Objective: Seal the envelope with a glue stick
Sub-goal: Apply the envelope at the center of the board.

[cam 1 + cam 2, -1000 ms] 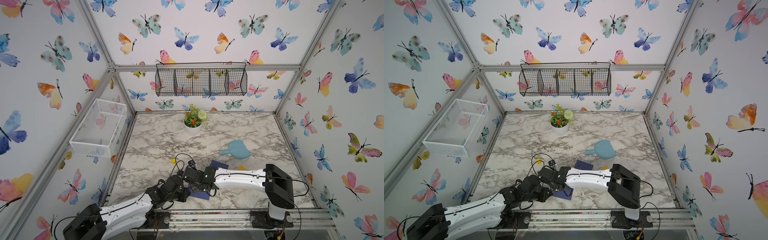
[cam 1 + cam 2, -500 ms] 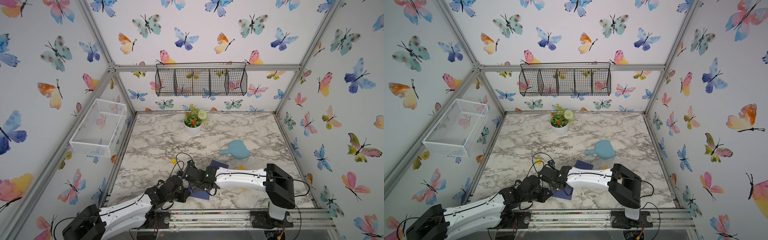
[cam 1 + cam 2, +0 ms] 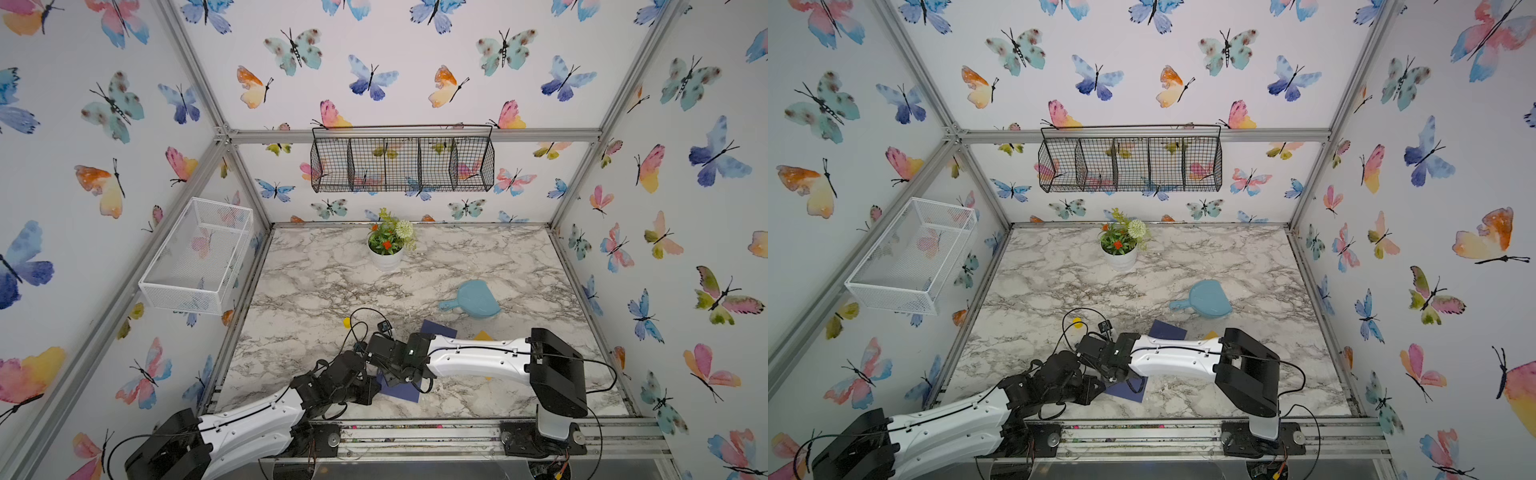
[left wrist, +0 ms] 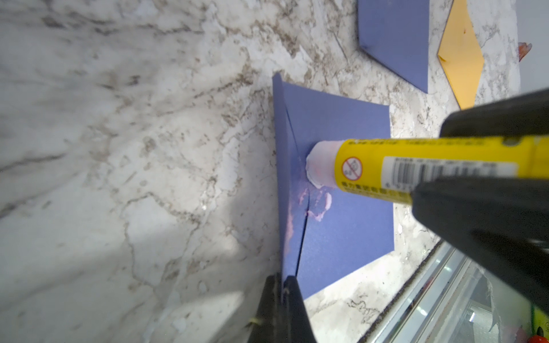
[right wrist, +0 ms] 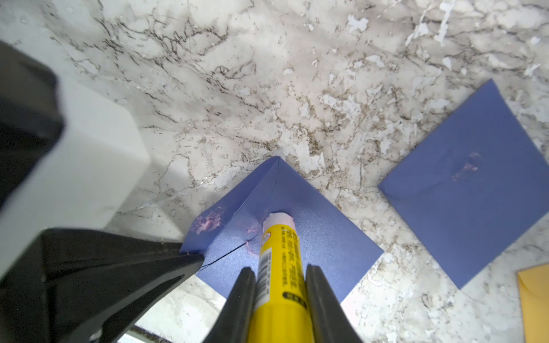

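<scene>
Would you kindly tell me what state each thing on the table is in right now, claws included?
glue stick: uncapped, tip pressed on the near blue envelope.
near blue envelope: flap lifted, pinkish glue smeared along it.
far blue envelope: flat, flap down, faint glue marks.
yellow envelope: lying flat.
right claw: shut on the glue stick.
left claw: shut on the lifted flap.
</scene>
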Robot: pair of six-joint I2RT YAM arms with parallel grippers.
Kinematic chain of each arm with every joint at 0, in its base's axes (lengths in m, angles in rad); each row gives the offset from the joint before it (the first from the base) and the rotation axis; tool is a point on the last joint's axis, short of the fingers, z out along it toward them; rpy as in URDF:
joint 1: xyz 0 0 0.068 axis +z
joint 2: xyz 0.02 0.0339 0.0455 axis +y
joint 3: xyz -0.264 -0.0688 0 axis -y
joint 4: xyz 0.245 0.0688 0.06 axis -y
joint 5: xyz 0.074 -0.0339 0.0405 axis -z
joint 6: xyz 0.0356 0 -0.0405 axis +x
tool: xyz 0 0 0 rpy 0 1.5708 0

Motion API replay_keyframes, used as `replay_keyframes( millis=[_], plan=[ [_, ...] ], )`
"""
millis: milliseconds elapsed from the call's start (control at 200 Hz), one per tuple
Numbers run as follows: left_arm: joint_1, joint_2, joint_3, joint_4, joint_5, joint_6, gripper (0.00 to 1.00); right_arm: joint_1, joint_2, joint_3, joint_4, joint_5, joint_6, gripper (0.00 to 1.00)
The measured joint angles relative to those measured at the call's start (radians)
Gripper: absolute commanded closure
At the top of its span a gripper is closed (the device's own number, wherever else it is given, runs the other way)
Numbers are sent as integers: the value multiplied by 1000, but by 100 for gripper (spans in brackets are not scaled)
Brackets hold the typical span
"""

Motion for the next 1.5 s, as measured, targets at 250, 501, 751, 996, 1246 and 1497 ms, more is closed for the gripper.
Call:
replay_keyframes(
  millis=[250, 501, 751, 996, 1246, 1497],
  plan=[
    [1, 0, 0, 0, 0, 0, 100, -4, -9, -19, 60, -56, -36, 98],
    [1, 0, 0, 0, 0, 0, 100, -4, -11, -21, 58, -43, -18, 97],
    [1, 0, 0, 1, 0, 0, 100, 1, -10, -10, 8, -13, 12, 97],
    [1, 0, 0, 1, 0, 0, 100, 1, -3, 7, -43, 0, 13, 97],
    [2, 0, 0, 0, 1, 0, 100, -5, -17, -23, 41, -83, -40, 97],
    [2, 0, 0, 0, 1, 0, 100, -5, -17, -18, 29, -65, -25, 97]
  ],
)
